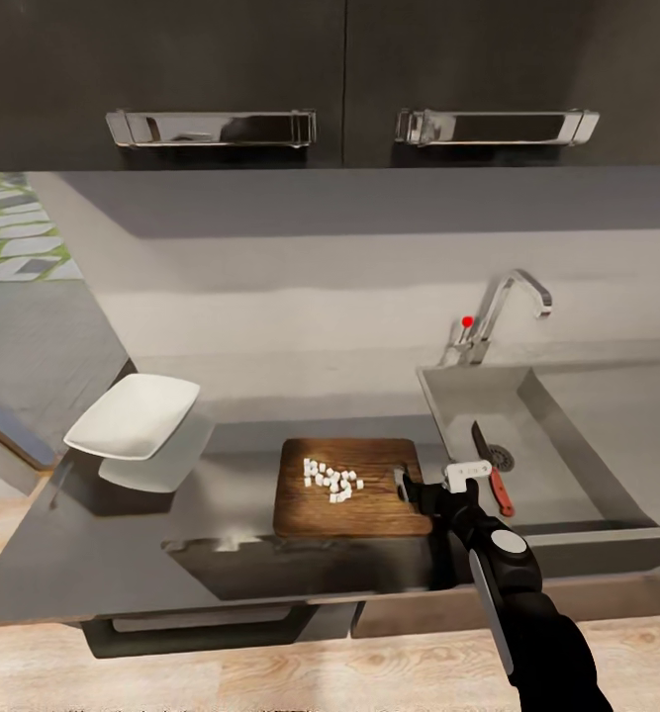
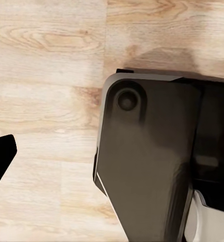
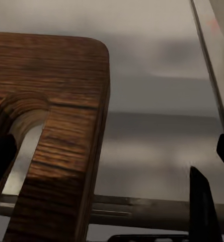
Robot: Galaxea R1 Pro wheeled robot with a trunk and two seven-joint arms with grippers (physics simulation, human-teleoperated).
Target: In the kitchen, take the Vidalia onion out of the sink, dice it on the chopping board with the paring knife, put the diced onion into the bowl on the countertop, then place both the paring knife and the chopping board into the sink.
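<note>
Right gripper [image 1: 430, 487] sits wide open around the chopping board's [image 1: 354, 487] handle-slot edge, one finger in the slot; paring knife [image 1: 492, 468] lies in the sink [image 1: 567, 450] beside it. Left gripper's fingers: can't tell.

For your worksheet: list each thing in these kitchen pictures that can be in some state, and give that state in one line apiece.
chopping board: flat on the countertop, diced onion on it.
paring knife: lying in the sink.
bowl: on the countertop, empty.
faucet: no water running.
right gripper: open, at the board's handle-slot end.
left gripper: over the wooden floor; open or shut unclear.
</note>
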